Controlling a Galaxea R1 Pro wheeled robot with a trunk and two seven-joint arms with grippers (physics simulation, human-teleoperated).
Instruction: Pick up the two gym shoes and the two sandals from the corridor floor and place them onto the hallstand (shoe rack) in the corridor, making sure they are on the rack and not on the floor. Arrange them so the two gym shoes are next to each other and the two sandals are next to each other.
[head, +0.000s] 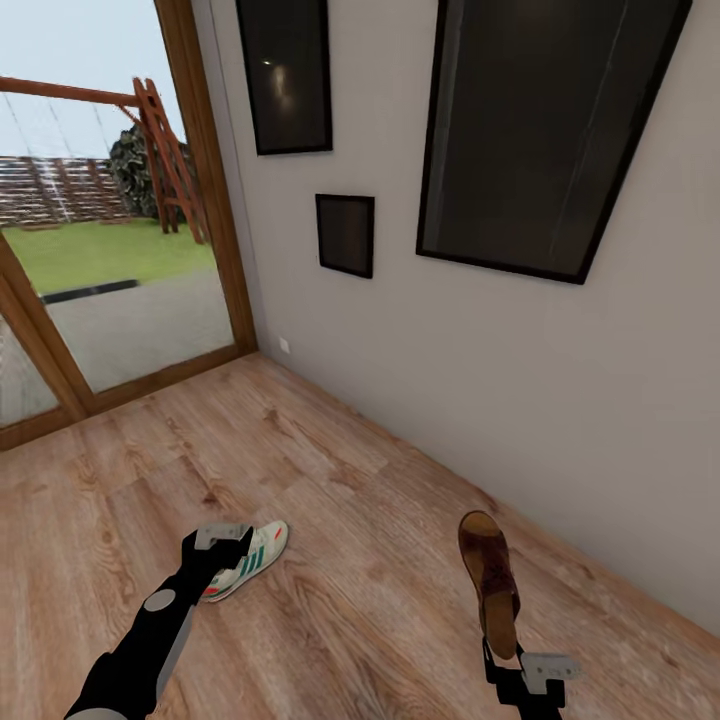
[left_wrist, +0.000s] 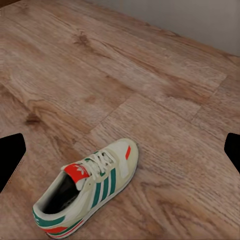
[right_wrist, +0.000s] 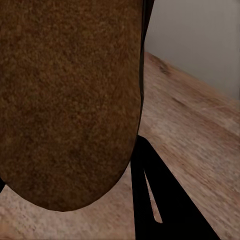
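Reaching in from the lower left of the head view, the left arm angles up and right, its left gripper (head: 228, 545) poised over a gym shoe (head: 249, 570) lying on the corridor floor (head: 330, 480). In the left wrist view the two dark fingertips (left_wrist: 11, 157) stand spread wide at either edge of the frame, the gym shoe (left_wrist: 87, 192) between and below them, untouched. At the lower right of the head view the right gripper (head: 503, 648) pinches the heel end of a sandal (head: 489, 580) and holds it up off the floor, toe pointing away toward the wall; the right wrist view has its tan footbed (right_wrist: 67, 100) close against the lens.

The floor is light brown wood-grain plank. A pale grey wall (head: 560, 420) runs diagonally on the right, carrying three dark framed panels (head: 345, 234). At upper left a wood-framed glass door (head: 120, 250) looks onto lawn.

The shoe is white with green side stripes, a red tongue label, white laces.
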